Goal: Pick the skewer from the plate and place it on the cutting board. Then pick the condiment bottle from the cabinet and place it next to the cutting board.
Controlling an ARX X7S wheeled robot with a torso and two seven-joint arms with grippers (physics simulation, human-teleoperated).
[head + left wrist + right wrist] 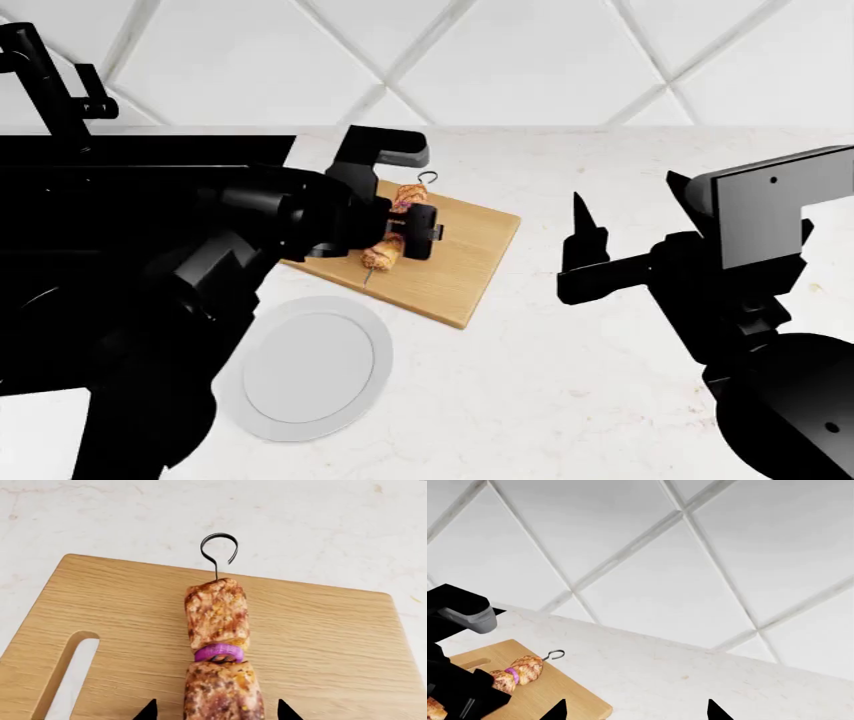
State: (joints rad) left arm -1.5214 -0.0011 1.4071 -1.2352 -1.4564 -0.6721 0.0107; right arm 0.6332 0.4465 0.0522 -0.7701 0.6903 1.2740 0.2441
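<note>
Hovering over cutting board [320, 645], left pincer [215, 715] spread around skewer [217, 625]; lifting crooked could drag it off. Right pincer [635, 711] spread, idle.

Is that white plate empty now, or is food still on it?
Empty. The plate shows a bare white surface; the skewer is over the cutting board at the left gripper.

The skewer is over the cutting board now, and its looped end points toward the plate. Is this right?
Not quite. The skewer is over the cutting board, but its looped end points toward the back wall, away from the plate. The head view shows this; the plate lies nearer the robot and holds nothing.
</note>
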